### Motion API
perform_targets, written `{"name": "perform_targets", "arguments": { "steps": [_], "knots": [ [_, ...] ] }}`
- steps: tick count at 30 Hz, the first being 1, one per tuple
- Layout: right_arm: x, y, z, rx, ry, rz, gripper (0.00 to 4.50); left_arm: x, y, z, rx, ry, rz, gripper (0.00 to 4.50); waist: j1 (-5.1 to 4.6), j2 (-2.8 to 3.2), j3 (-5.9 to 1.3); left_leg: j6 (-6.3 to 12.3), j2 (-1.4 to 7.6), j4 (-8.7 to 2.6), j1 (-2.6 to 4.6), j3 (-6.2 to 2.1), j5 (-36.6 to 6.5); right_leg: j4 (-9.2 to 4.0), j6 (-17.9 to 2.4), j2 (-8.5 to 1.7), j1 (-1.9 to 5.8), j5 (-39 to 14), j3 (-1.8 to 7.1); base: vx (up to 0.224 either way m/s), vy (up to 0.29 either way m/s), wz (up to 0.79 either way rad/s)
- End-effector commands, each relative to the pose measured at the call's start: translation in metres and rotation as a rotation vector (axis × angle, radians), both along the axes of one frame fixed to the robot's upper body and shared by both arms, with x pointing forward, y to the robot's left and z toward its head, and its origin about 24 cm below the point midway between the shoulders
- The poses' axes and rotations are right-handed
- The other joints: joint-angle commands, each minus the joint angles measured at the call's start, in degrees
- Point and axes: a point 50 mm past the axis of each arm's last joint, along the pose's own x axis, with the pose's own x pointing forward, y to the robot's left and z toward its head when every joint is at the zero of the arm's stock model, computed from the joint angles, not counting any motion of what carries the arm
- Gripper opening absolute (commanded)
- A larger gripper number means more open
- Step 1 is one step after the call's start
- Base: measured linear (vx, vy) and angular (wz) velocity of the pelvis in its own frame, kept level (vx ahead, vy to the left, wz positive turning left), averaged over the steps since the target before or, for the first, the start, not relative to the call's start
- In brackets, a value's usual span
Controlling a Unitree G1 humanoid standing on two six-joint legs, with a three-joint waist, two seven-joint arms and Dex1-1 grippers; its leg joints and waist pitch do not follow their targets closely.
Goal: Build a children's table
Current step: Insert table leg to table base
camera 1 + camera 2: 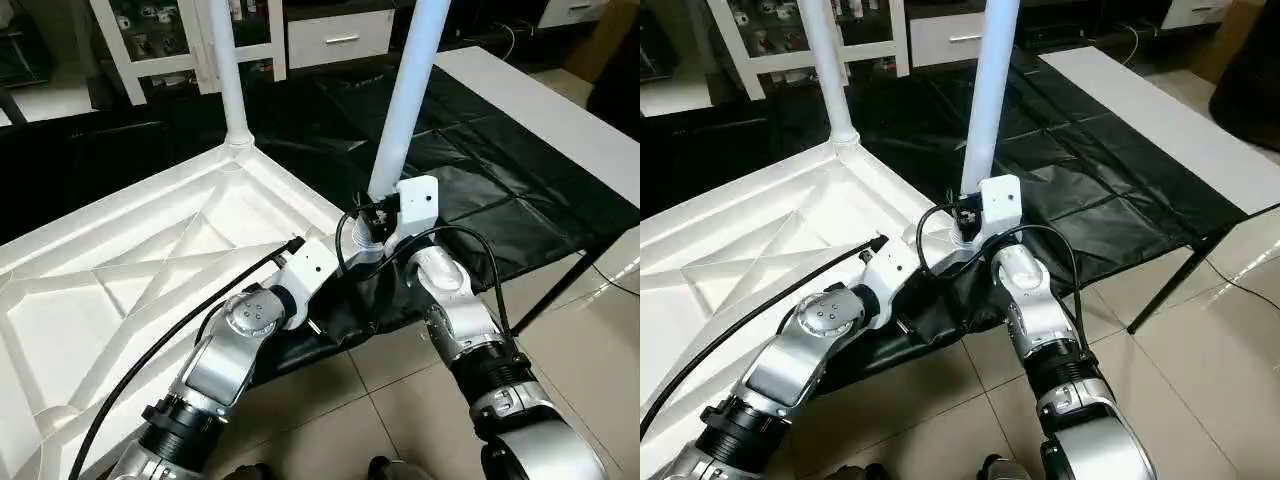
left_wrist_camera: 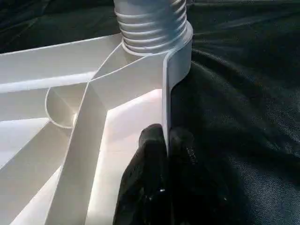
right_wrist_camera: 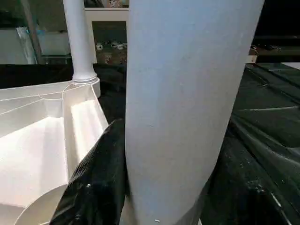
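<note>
The ribbed white plastic tabletop (image 1: pixel 150 260) lies underside up across the left of the frame on a crinkled black sheet (image 1: pixel 480 190). The left gripper (image 2: pixel 165 140) pinches the tabletop's thin rim shut beside a threaded socket. The right gripper (image 3: pixel 140 187), half-spread, clasps a smooth tapered leg (image 1: pixel 410 90) standing at centre; another leg (image 1: pixel 228 70) stands upright at upper left.

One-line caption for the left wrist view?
Left tool pinches the white plastic ribbed tabletop's rim below a threaded white tube leg.
</note>
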Motion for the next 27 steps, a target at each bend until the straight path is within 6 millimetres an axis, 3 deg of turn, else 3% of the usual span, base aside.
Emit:
{"name": "perform_targets", "arguments": {
  "steps": [1, 4, 6, 10, 12, 17, 22, 23, 25, 27],
  "knots": [
    [-0.006, -0.032, -0.036, -0.035, 0.167, -0.116, 2.57, -0.005, -0.004, 0.003, -0.010, -0.016, -0.052, 0.00, 0.04, -0.27, -2.78, 0.83, 3.79, -4.73, 1.13, -1.44, -26.7, -4.15, -6.7, -2.73, 0.70, -19.0, 1.83, 0.000, 0.000, 0.00],
    [-0.005, -0.031, -0.034, -0.036, 0.157, -0.104, 2.67, -0.006, -0.004, 0.003, -0.010, -0.016, -0.053, 0.00, 0.59, -0.28, -3.20, 1.70, 3.91, -4.37, 1.35, -0.94, -23.6, -3.91, -8.3, -2.71, 0.72, -14.9, 2.11, 0.000, 0.000, 0.00],
    [-0.005, -0.030, -0.033, -0.035, 0.149, -0.091, 2.97, -0.006, -0.004, 0.003, -0.010, -0.014, -0.054, 0.00, 0.96, -0.37, -3.40, 2.41, 4.03, -4.31, 1.25, -0.63, -21.7, -3.72, -8.9, -2.59, 0.76, -13.6, 2.15, 0.000, 0.000, 0.00],
    [-0.004, -0.028, -0.027, -0.039, 0.121, -0.058, 3.33, -0.006, -0.003, 0.002, -0.007, -0.013, -0.056, 0.00, 1.38, -0.43, -3.50, 2.84, 4.05, -3.90, 1.22, 0.00, -20.3, -3.86, -8.6, -2.59, 0.35, -15.6, 2.19, 0.000, 0.000, 0.00],
    [-0.003, -0.027, -0.026, -0.039, 0.114, -0.052, 3.50, -0.007, -0.002, 0.002, -0.005, -0.012, -0.057, 0.00, 1.44, -0.37, -3.64, 2.86, 4.25, -3.76, 1.05, 0.46, -18.5, -3.74, -8.6, -2.47, 0.36, -15.4, 2.05, 0.000, 0.000, 0.00],
    [-0.004, -0.022, -0.019, -0.035, 0.083, 0.023, 3.82, -0.007, 0.000, 0.002, 0.000, -0.007, -0.061, 0.00, 1.53, -0.43, -3.86, 3.04, 4.24, -3.47, 0.58, 0.65, -15.2, -3.21, -9.0, -2.36, 0.73, -12.7, 1.88, 0.000, 0.000, 0.00],
    [-0.007, -0.018, -0.014, -0.025, 0.057, 0.113, 4.31, -0.006, 0.002, 0.002, 0.003, -0.005, -0.065, 0.00, 1.57, -0.48, -4.16, 5.02, 4.22, -2.86, 0.17, 0.69, -11.5, -2.43, -10.7, -2.39, 1.10, -8.2, 1.96, 0.000, 0.000, 0.00],
    [-0.010, -0.017, -0.012, -0.025, 0.042, 0.158, 4.42, -0.006, 0.003, 0.002, 0.005, -0.005, -0.066, 0.00, 1.58, -0.49, -4.39, 5.69, 4.11, -2.64, -0.04, 0.68, -10.0, -2.14, -11.3, -2.35, 1.46, -6.2, 1.84, 0.000, 0.000, 0.00],
    [-0.012, -0.017, -0.010, -0.027, 0.031, 0.185, 4.42, -0.005, 0.004, 0.002, 0.008, -0.005, -0.068, 0.00, 1.55, -0.46, -4.54, 7.05, 4.12, -2.40, -0.12, 0.69, -6.9, -1.66, -12.4, -2.20, 1.58, -2.2, 1.73, 0.000, 0.000, 0.00],
    [-0.016, -0.018, -0.007, -0.026, 0.012, 0.233, 4.42, -0.004, 0.006, 0.002, 0.016, -0.008, -0.075, 0.00, 1.57, -0.29, -4.42, 7.98, 4.16, -2.35, -0.10, 0.73, -7.3, -1.66, -13.2, -2.17, 1.55, -1.6, 1.66, 0.000, 0.000, 0.00]
  ]
}}
